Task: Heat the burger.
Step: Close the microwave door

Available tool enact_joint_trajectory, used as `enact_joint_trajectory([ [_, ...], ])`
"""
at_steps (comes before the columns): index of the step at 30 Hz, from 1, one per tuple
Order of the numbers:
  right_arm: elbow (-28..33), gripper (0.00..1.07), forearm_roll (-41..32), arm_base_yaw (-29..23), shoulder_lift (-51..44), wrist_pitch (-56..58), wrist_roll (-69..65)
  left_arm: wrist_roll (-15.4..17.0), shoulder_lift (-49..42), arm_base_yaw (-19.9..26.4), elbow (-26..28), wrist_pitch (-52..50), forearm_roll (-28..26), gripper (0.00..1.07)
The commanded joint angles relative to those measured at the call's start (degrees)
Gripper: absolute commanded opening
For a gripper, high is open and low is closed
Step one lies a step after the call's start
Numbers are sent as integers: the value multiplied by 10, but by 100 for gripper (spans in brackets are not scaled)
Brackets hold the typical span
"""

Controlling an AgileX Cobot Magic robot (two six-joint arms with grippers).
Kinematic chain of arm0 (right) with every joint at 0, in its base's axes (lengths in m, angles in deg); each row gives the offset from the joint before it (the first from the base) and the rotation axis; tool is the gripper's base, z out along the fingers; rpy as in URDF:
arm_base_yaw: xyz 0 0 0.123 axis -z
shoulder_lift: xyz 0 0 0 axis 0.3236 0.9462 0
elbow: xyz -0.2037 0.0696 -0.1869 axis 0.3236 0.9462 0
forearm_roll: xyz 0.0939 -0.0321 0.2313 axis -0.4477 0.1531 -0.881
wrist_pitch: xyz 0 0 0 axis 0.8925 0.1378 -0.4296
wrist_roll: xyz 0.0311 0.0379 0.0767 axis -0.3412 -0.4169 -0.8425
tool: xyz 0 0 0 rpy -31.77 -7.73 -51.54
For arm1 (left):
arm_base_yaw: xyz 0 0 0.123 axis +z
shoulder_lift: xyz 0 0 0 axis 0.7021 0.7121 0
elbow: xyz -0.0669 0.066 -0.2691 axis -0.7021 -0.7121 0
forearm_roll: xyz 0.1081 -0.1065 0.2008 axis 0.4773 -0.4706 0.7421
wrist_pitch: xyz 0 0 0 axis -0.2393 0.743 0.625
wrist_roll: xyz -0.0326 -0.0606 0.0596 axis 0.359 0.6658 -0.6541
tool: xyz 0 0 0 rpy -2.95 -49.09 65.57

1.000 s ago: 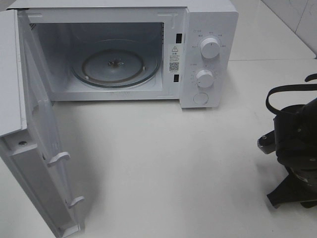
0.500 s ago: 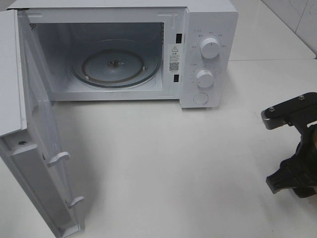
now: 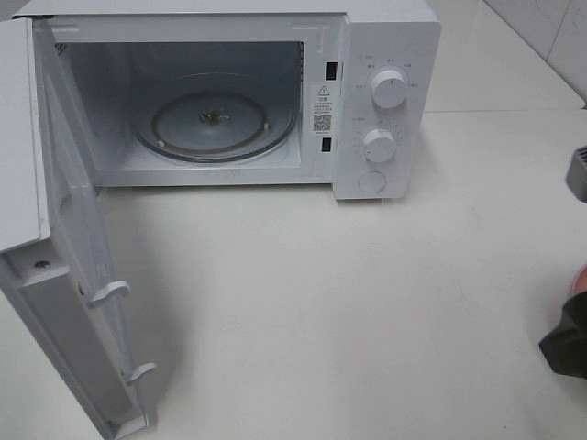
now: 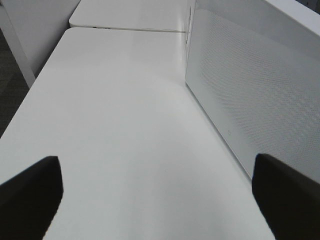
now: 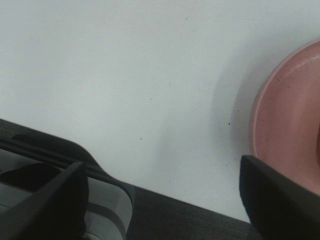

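The microwave (image 3: 229, 101) stands on the white counter (image 3: 348, 302) with its door (image 3: 64, 275) swung wide and its glass turntable (image 3: 215, 124) bare, so by the look of it the oven is ready but the loading, closing and heating are all still to come. Only a brown sliver of the burger is in view, on a pink plate, so the way it points cannot be told; a good part of the plate (image 5: 290, 125) shows, far to the microwave's right near the counter's edge. Both sets of jaws are spread and carry nothing, the left gripper (image 4: 157, 200) hanging over bare counter beside the microwave's mesh-patterned door, the right gripper (image 5: 165, 200) just beside the plate.
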Motion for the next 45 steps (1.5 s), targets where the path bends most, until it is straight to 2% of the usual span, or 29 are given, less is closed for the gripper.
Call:
enact_joint_trajectory([
  [1, -2, 76, -7, 3, -37, 34, 9, 0, -11, 1, -2, -2, -2, 98],
  [8, -2, 76, -11, 3, -156, 89, 15, 0, -11, 1, -2, -2, -2, 98],
  [15, 9, 76, -10, 5, -265, 94, 34, 0, -11, 1, -2, -2, -2, 98],
  [17, 15, 76, -10, 21, -294, 87, 34, 0, -11, 1, -2, -2, -2, 98],
  [19, 27, 76, -11, 62, -336, 77, 40, 0, -11, 1, -2, -2, -2, 98],
  [20, 27, 76, -11, 62, -336, 77, 40, 0, -11, 1, -2, -2, -2, 98],
  [21, 33, 76, -12, 92, -367, 70, 53, 0, -11, 1, -2, -2, -2, 98],
  [22, 33, 76, -12, 92, -367, 70, 53, 0, -11, 1, -2, -2, -2, 98],
  [24, 38, 76, -13, 131, -406, 61, 69, 0, -11, 1, -2, -2, -2, 98],
  [28, 38, 76, -13, 163, -442, 61, 69, 0, -11, 1, -2, -2, -2, 98],
  [31, 38, 76, -18, 210, -486, 61, 69, 0, -11, 1, -2, -2, -2, 98],
  [37, 38, 76, -25, 271, -532, 61, 72, 0, -11, 1, -2, -2, -2, 98],
  [45, 38, 76, -27, 278, -532, 61, 72, 0, -11, 1, -2, -2, -3, 98],
])
